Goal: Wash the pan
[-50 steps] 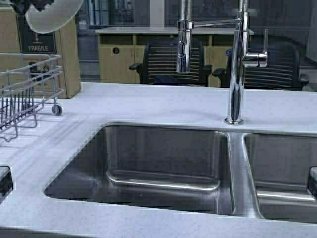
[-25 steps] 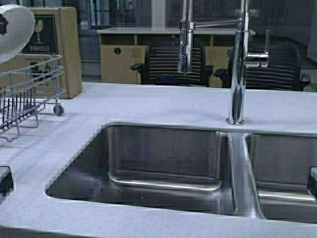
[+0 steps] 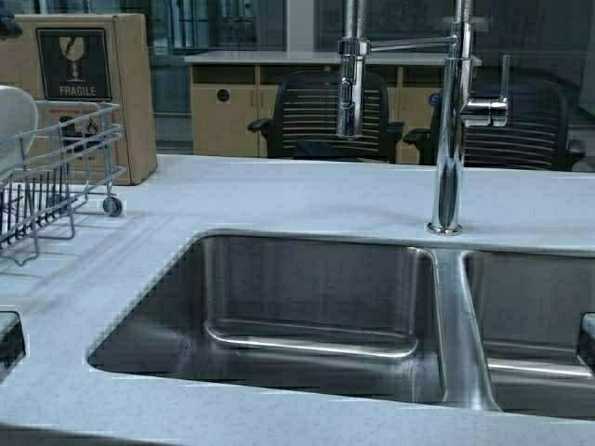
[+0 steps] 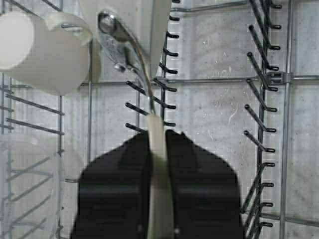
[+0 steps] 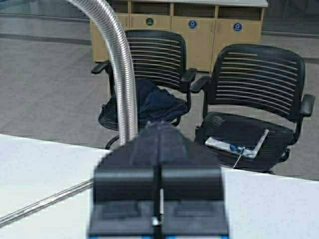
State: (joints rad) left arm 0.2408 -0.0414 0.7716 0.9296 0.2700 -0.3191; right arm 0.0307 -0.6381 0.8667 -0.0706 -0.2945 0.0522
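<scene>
Pale countertop (image 3: pixel 307 200) runs around the steel double sink (image 3: pixel 307 307), with office chairs beyond the faucet (image 3: pixel 446 121). From the left gripper (image 4: pixel 157 149) outward: its two black jaws are closed tight on the white handle of the pan (image 4: pixel 155 134), which stands on edge among the prongs of the wire drying rack (image 4: pixel 259 99), beside a white cup (image 4: pixel 42 50). A second ago the pan hung high above the rack; now it shows low at the rack's far-left side (image 3: pixel 14 121), so washing seems finished and only release remains. The right gripper (image 5: pixel 158 199) is closed on nothing, up near the faucet hose.
</scene>
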